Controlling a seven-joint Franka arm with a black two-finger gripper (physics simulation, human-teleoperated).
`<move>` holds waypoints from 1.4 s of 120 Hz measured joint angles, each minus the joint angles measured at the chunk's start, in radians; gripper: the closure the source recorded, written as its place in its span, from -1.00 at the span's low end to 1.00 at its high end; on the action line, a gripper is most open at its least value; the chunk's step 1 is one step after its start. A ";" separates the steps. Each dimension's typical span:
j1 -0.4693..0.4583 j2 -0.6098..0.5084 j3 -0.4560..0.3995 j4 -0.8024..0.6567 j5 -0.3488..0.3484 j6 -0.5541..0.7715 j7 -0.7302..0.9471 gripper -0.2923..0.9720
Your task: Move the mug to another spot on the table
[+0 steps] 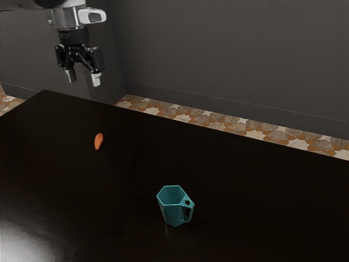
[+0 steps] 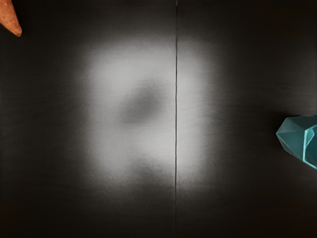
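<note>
1. Exterior camera: set off to my arm's side and raised, looking down and across the table (image 1: 245, 180) toward a grey wall (image 1: 234, 49) and a patterned floor (image 1: 256, 128) beyond.
2. It stands well back and takes in most of the tabletop, with my pincer (image 1: 83, 79) high at the exterior view's left.
3. Wrist camera: on my hand, facing straight down at the tabletop from well above; a thin seam (image 2: 176, 119) crosses the surface.
4. Shared ground: the dark tabletop, the mug (image 1: 175, 206) and the orange piece (image 1: 98, 141). The wrist camera catches part of each, on opposite sides of the patch under my hand.
</note>
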State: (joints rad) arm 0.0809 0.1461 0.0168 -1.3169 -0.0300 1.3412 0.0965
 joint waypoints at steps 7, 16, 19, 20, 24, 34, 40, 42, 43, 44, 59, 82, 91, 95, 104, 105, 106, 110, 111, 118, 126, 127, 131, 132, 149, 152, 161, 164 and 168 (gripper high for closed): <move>0.000 -0.008 -0.001 -0.004 0.000 0.039 0.008 -0.51; -0.027 -0.034 -0.006 -0.055 0.000 0.088 0.017 -0.51; -0.040 -0.066 -0.008 -0.116 -0.001 0.113 0.020 -0.51; -0.045 -0.078 -0.009 -0.139 -0.001 0.122 0.021 -0.51; -0.066 -0.122 -0.011 -0.221 -0.002 0.155 0.025 -0.51; -0.124 -0.191 -0.014 -0.354 -0.001 0.219 0.035 -0.51; -0.156 -0.197 -0.022 -0.391 -0.001 0.246 0.050 -0.50; -0.159 -0.195 -0.034 -0.397 0.000 0.254 0.056 -0.50; -0.161 -0.195 -0.039 -0.400 0.000 0.258 0.059 -0.50; -0.163 -0.193 -0.044 -0.402 0.000 0.262 0.063 -0.50; -0.201 -0.132 -0.125 -0.413 0.021 0.322 0.124 -0.50; -0.222 -0.020 -0.308 -0.396 0.057 0.400 0.236 -0.50; -0.232 0.037 -0.385 -0.372 0.101 0.422 0.274 -0.50; -0.238 0.068 -0.413 -0.351 0.126 0.430 0.289 -0.50; -0.269 0.138 -0.438 -0.306 0.191 0.444 0.321 -0.50; -0.273 0.146 -0.439 -0.301 0.199 0.445 0.324 -0.50; -0.277 0.154 -0.440 -0.297 0.207 0.446 0.327 -0.50; -0.287 0.184 -0.452 -0.284 0.241 0.451 0.341 -0.50; -0.289 0.191 -0.456 -0.280 0.250 0.452 0.345 -0.50; -0.299 0.227 -0.474 -0.265 0.301 0.458 0.369 -0.49; -0.315 0.271 -0.481 -0.256 0.352 0.463 0.394 -0.48; -0.317 0.277 -0.481 -0.254 0.358 0.464 0.397 -0.48; -0.326 0.302 -0.482 -0.243 0.381 0.466 0.408 -0.47; -0.328 0.307 -0.482 -0.241 0.387 0.466 0.410 -0.47; -0.367 0.382 -0.481 -0.219 0.508 0.469 0.419 -0.40; -0.372 0.391 -0.480 -0.218 0.527 0.468 0.416 -0.38; -0.380 0.410 -0.477 -0.220 0.570 0.462 0.407 -0.28; -0.383 0.415 -0.476 -0.222 0.579 0.456 0.404 -0.25; -0.386 0.418 -0.476 -0.224 0.589 0.447 0.399 -0.21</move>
State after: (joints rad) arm -0.3052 0.5642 -0.4590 -1.5414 0.5587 1.7881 0.4954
